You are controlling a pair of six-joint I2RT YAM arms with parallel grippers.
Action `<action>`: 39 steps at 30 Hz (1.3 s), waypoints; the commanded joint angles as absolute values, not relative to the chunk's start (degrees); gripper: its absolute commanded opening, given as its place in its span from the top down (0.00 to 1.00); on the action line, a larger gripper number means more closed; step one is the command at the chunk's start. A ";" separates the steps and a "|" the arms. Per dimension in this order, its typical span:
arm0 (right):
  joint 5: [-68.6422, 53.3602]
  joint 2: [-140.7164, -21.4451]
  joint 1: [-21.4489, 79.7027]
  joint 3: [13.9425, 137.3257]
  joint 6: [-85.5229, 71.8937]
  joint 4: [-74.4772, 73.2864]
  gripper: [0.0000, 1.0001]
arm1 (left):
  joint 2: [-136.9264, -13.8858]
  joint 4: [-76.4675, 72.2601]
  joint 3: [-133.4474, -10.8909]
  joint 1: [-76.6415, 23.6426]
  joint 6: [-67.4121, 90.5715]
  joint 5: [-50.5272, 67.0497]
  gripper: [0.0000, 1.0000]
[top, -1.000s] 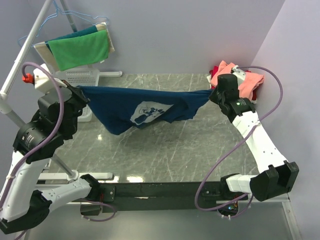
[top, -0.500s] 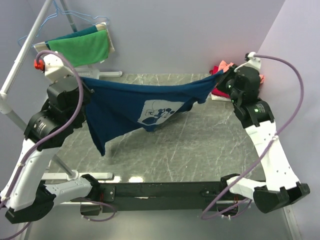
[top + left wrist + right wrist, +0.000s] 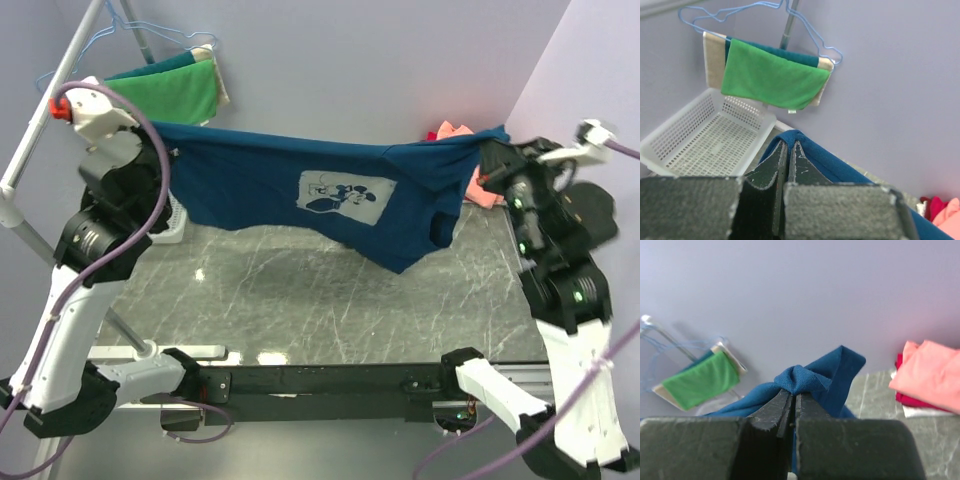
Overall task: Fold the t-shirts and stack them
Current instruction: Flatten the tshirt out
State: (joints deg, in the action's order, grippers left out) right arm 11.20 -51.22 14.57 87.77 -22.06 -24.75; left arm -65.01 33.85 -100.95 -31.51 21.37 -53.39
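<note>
Green cloth hung at the back left, white mesh basket below it, grey marbled table, lilac walls

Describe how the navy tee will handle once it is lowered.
Likely floppy: the navy tee sags between the left gripper and right gripper. Probably light, since two pinched edges carry it. Its hanging part may crumple on landing.

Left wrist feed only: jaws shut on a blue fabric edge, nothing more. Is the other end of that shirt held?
Observer: Yes. The right wrist view shows the right gripper shut on a bunched corner of the navy t-shirt.
Operator: Is it dragging on the table?
Observer: It looks not. The top camera shows it stretched in the air between both arms, and its lowest fold seems to hang clear of the marble table.
</note>
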 commanded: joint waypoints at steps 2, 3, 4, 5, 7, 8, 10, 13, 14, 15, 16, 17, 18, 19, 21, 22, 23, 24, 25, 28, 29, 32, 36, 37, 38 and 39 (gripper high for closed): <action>10.29 -44.66 14.06 88.33 -20.30 -21.53 1.00 | -60.21 30.93 -102.04 -31.03 19.86 -51.16 0.99; 9.50 -43.87 14.06 88.50 -20.22 -22.32 1.00 | -59.07 31.63 -101.95 -31.03 20.04 -50.72 0.99; 8.54 -43.16 14.06 89.03 -20.13 -22.76 1.00 | -58.45 33.03 -101.87 -31.03 20.56 -50.28 0.99; 8.09 -41.76 13.98 89.03 -20.30 -23.02 1.00 | -57.14 33.31 -101.60 -31.03 20.65 -50.19 0.99; 7.56 -40.44 14.06 89.03 -20.48 -23.20 1.00 | -55.73 33.40 -101.34 -31.11 20.48 -49.49 0.99; 6.95 -39.56 14.06 88.95 -20.83 -23.03 1.00 | -54.59 32.79 -101.08 -31.11 20.30 -49.31 0.99; 6.42 -38.94 14.06 88.25 -21.44 -21.98 1.00 | -53.71 30.77 -100.55 -31.03 18.99 -48.61 0.99; 6.24 -39.46 14.15 86.84 -22.15 -19.52 1.00 | -53.70 24.01 -98.27 -31.03 15.31 -49.04 0.96; 6.41 -40.94 13.98 86.40 -22.15 -18.73 1.00 | -55.44 21.91 -97.83 -31.03 14.51 -49.39 0.96; 7.63 -41.83 14.06 85.87 -22.15 -18.29 1.00 | -56.85 21.45 -97.82 -31.11 13.89 -50.18 0.96; 8.60 -42.88 14.06 84.56 -22.50 -18.02 1.00 | -58.34 21.36 -97.74 -31.03 13.89 -50.19 0.96; 9.40 -45.67 14.06 84.03 -23.02 -18.02 1.00 | -61.40 21.44 -96.95 -31.11 13.89 -50.01 0.96; 10.71 -47.18 14.06 82.46 -23.38 -17.84 1.00 | -63.09 21.97 -96.51 -30.94 14.32 -49.49 0.96; 11.51 -48.76 14.06 81.40 -23.99 -17.84 1.00 | -64.85 22.58 -95.89 -31.02 16.07 -48.44 0.96; 12.74 -53.77 13.98 77.81 -26.71 -17.14 1.00 | -70.12 24.94 -92.91 -29.80 18.79 -45.81 0.97; 12.92 -55.44 13.97 76.22 -28.55 -16.62 1.00 | -71.96 25.57 -91.68 -28.23 22.55 -41.53 0.98; 13.09 -58.77 13.97 74.55 -29.87 -14.96 1.00 | -75.64 25.92 -88.80 -27.52 24.07 -39.83 0.99; 13.44 -60.36 13.97 71.31 -30.93 -14.25 1.00 | -77.50 26.10 -87.20 -26.99 25.56 -39.12 0.99; 13.01 -63.95 13.97 69.89 -32.76 -13.19 1.00 | -79.26 25.49 -84.06 -25.85 27.84 -38.76 0.99; 11.18 -72.12 13.80 67.33 -35.67 -11.08 1.00 | -85.59 25.67 -81.05 -22.69 32.50 -36.48 0.99; 10.55 -74.25 13.80 67.15 -36.03 -10.47 1.00 | -87.78 25.49 -80.51 -21.89 33.04 -35.26 0.99; 8.09 -82.60 13.80 69.51 -36.47 -10.98 1.00 | -92.26 23.64 -79.36 -18.90 34.01 -34.02 0.99; 6.42 -91.57 13.62 75.92 -35.95 -12.57 1.00 | -98.16 24.26 -80.77 -16.27 35.24 -34.28 0.99; 6.50 -94.37 13.62 77.24 -35.95 -13.18 1.00 | -99.22 24.87 -81.90 -15.39 35.68 -34.71 0.99; 6.42 -95.70 13.62 78.30 -35.69 -13.53 1.00 | -100.88 25.83 -82.35 -15.03 36.21 -35.15 0.99; 6.15 -97.02 13.62 80.40 -35.42 -13.88 1.00 | -101.33 25.67 -82.61 -14.59 36.56 -34.90 0.99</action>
